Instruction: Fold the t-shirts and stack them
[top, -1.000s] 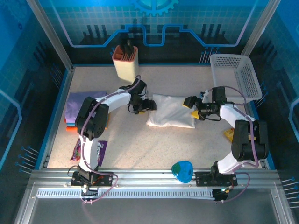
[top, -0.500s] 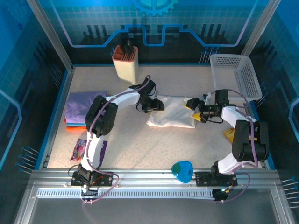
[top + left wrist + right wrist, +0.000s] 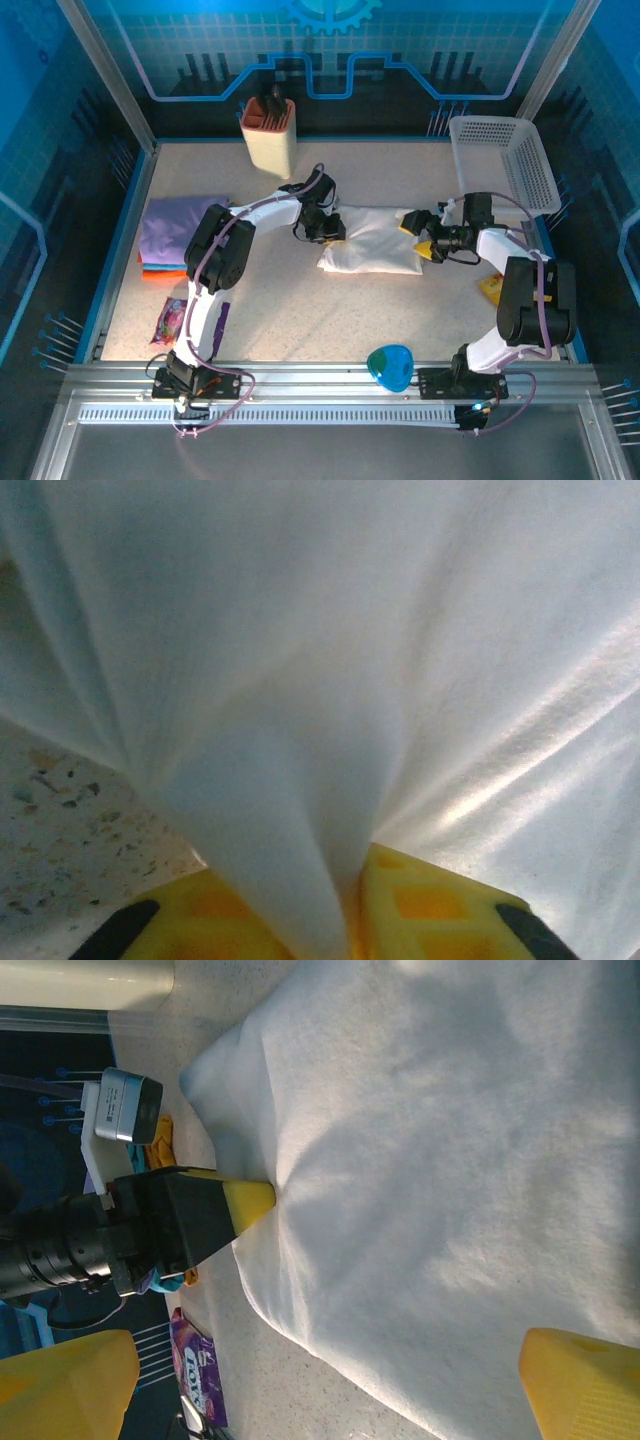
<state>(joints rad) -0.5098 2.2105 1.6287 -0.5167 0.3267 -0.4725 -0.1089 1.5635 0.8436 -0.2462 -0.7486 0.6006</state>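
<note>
A folded white t-shirt (image 3: 372, 243) lies mid-table. My left gripper (image 3: 330, 228) is shut on its left edge. In the left wrist view a ridge of the white t-shirt (image 3: 300, 680) is pinched between the yellow pads (image 3: 430, 905) of the left gripper (image 3: 348, 895). My right gripper (image 3: 420, 236) stands open at the shirt's right edge, its yellow fingertips (image 3: 70, 1380) spread wide over the white t-shirt (image 3: 450, 1160). The right wrist view also takes in the left gripper (image 3: 248, 1203) biting the far edge. A lavender folded t-shirt (image 3: 172, 230) tops an orange-edged stack (image 3: 160, 272) at the left.
A white perforated basket (image 3: 505, 160) stands at the back right, and a beige holder (image 3: 268, 135) at the back. A purple snack packet (image 3: 172, 320) lies front left. A blue-green object (image 3: 390, 365) sits at the near edge, a small yellow item (image 3: 490, 288) at the right.
My left gripper moved right to the white shirt's left edge and closed on the cloth. The right gripper drifted slightly right and stayed open.
</note>
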